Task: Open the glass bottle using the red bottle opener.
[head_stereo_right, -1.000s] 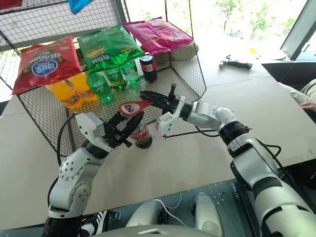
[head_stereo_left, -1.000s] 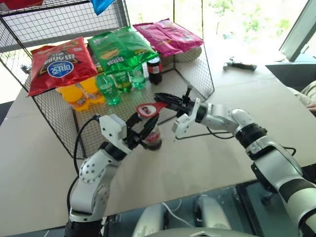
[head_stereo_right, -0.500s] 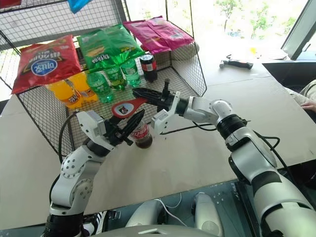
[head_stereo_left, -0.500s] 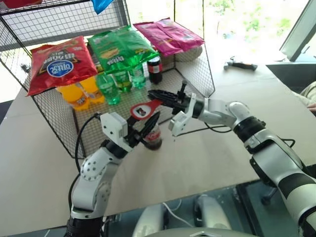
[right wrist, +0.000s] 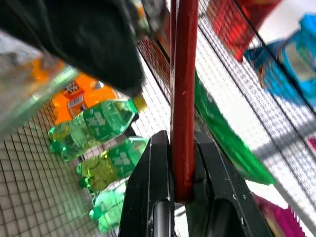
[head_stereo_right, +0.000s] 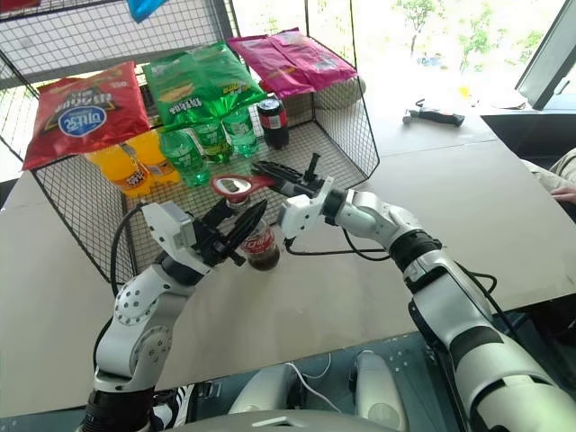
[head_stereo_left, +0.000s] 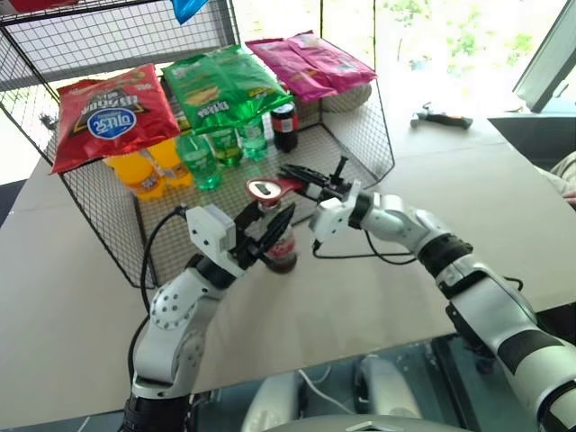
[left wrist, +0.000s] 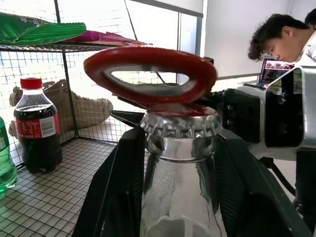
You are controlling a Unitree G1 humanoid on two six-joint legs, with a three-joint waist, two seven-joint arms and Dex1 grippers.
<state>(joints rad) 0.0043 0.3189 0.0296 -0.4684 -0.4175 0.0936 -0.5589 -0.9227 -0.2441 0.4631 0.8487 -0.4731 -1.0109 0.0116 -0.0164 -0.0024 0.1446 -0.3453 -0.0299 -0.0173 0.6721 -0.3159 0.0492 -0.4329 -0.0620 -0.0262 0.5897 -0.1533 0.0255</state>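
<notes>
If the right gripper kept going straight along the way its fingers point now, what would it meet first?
Probably the green soda bottles: the right gripper points past the glass bottle, behind its capped top, the red bottle opener it holds already over the cap. Beyond, likely the wire rack; depth is unclear.

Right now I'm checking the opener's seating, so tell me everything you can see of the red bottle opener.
The red bottle opener is a small flat tool, glossy red, with a ring-shaped head lined in pale silvery metal. The right gripper is shut on its short handle. It lies roughly level, its ring resting on the crimped metal cap of the glass bottle, which the left gripper holds upright.
</notes>
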